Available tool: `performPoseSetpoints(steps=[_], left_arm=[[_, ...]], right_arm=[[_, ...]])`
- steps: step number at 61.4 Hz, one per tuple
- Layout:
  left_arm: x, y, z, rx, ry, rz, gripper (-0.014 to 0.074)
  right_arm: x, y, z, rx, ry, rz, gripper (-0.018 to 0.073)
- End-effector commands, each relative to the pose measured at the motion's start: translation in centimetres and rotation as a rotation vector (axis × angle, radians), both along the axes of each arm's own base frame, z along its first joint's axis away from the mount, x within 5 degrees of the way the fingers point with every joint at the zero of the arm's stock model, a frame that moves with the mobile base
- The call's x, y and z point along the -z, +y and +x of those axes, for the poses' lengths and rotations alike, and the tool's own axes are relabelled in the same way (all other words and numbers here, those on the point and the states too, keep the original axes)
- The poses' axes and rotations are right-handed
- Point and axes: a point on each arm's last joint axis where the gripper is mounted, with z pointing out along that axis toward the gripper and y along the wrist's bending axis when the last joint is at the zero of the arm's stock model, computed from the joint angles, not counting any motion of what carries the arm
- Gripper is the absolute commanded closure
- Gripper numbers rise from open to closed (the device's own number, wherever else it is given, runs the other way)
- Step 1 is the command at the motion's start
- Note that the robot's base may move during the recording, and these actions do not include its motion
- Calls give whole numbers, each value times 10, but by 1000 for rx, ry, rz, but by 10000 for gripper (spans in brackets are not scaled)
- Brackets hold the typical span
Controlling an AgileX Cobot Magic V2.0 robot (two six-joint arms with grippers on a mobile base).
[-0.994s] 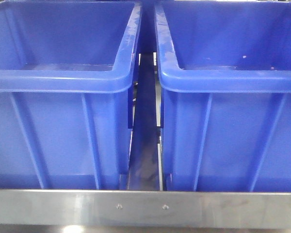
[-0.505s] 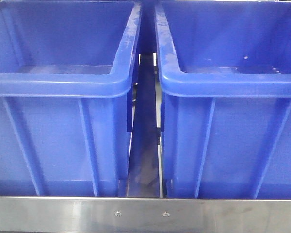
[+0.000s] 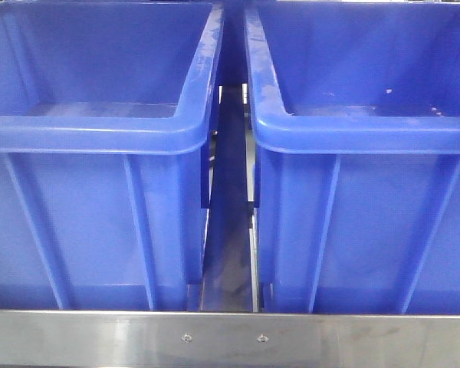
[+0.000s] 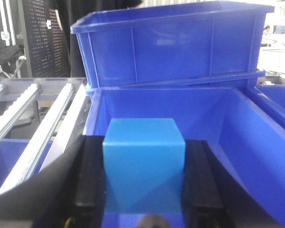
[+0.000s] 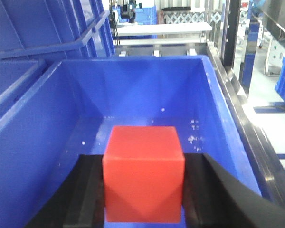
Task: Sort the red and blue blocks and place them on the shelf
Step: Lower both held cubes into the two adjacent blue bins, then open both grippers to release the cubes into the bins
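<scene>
Blue block (image 4: 143, 161) is gripped in my left end effector (image 4: 143, 190), red block (image 5: 143, 171) in my right end effector (image 5: 143, 199). Next I drop both into bins (image 3: 100, 134).

Silvery shelf bar (image 3: 230, 337); 2 blue bins (image 3: 100, 130); red block (image 5: 143, 173); paler blue block (image 4: 143, 164); gripper pads (image 4: 91, 180) seemingly black.

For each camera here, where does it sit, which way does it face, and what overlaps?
Front: low before the shelf's front bar, facing two blue bins side by side; no robot parts.
Left wrist: behind the left gripper, looking over its blue block into a bin, roller rails left.
Right wrist: behind the right gripper, over its red block into a speckled bin.
Shared: both wrist views show a clamped block over a bin.
</scene>
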Motion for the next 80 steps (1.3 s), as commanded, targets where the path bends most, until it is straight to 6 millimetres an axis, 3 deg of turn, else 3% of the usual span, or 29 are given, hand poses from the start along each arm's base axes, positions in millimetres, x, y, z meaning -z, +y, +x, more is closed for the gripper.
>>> performPoseSetpoints(steps=[1, 10, 25, 34, 51, 62, 70, 80], left_arm=[[-16, -1, -2, 10, -104, -18, 389], [-20, -2, 4, 17, -130, -31, 389], [-21, -11, 47, 40, -43, -18, 388], [-7, -26, 76, 109, 60, -4, 388], [18, -61, 110, 251, 202, 37, 386], [18, -70, 130, 254, 243, 44, 343], [11, -73, 139, 254, 237, 43, 193], [11, -74, 142, 250, 263, 48, 52]], right_arm=[[-14, -1, -1, 9, -83, -12, 510], [-16, 2, 4, -17, -67, -13, 510], [-23, 20, 39, -143, -6, -98, 510], [-18, 35, 63, -206, -14, -151, 510], [-7, 45, 91, -222, -1, -152, 510], [2, 48, 101, -221, 55, -126, 498], [4, 48, 102, -214, 74, -88, 349], [4, 48, 102, -214, 72, -84, 10]])
